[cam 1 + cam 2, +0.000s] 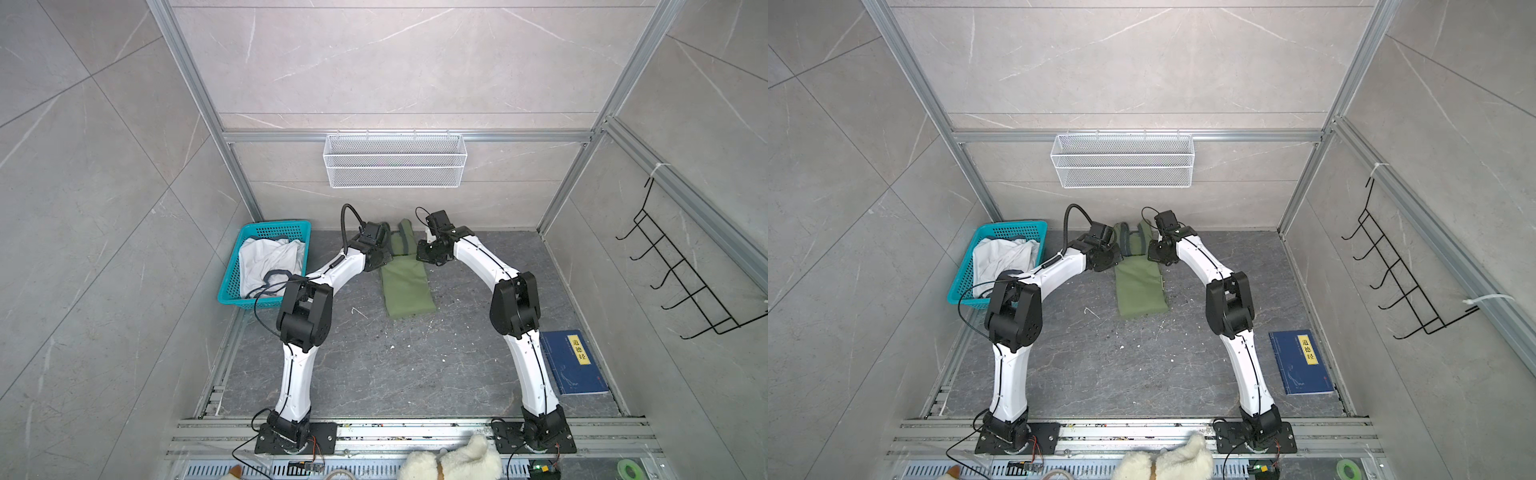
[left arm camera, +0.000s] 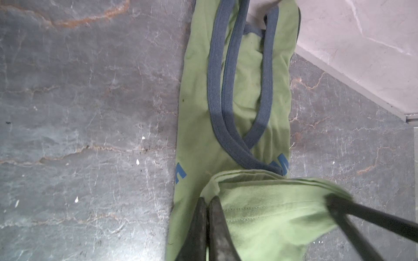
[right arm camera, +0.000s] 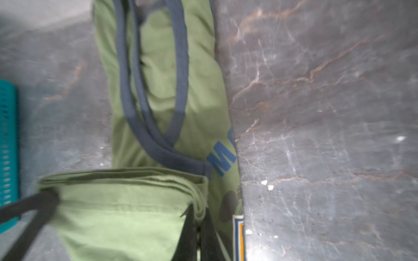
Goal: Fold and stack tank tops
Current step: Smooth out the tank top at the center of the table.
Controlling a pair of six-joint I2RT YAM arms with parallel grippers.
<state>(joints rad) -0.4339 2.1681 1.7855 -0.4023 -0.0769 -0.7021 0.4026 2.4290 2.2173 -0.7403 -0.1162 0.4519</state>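
Observation:
The olive green tank top (image 1: 409, 291) (image 1: 1142, 291) lies folded into a narrow strip at the back middle of the table. Its navy-trimmed straps (image 2: 228, 90) (image 3: 156, 74) point at the back wall. My left gripper (image 2: 209, 200) (image 1: 376, 253) is shut on one corner of the doubled hem. My right gripper (image 3: 198, 209) (image 1: 428, 251) is shut on the opposite corner. Between them the hem hangs lifted just short of the strap junction, over the blue print (image 3: 222, 156). The white tank top (image 1: 270, 262) (image 1: 1000, 257) lies crumpled in the teal basket (image 1: 272, 227) (image 1: 1013, 226) at the left.
A dark blue board with a yellow label (image 1: 575, 361) lies at the right, beside the right arm. A white wire basket (image 1: 395, 160) hangs on the back wall, and a black hook rack (image 1: 681, 282) on the right wall. A plush toy (image 1: 453, 461) sits at the front rail.

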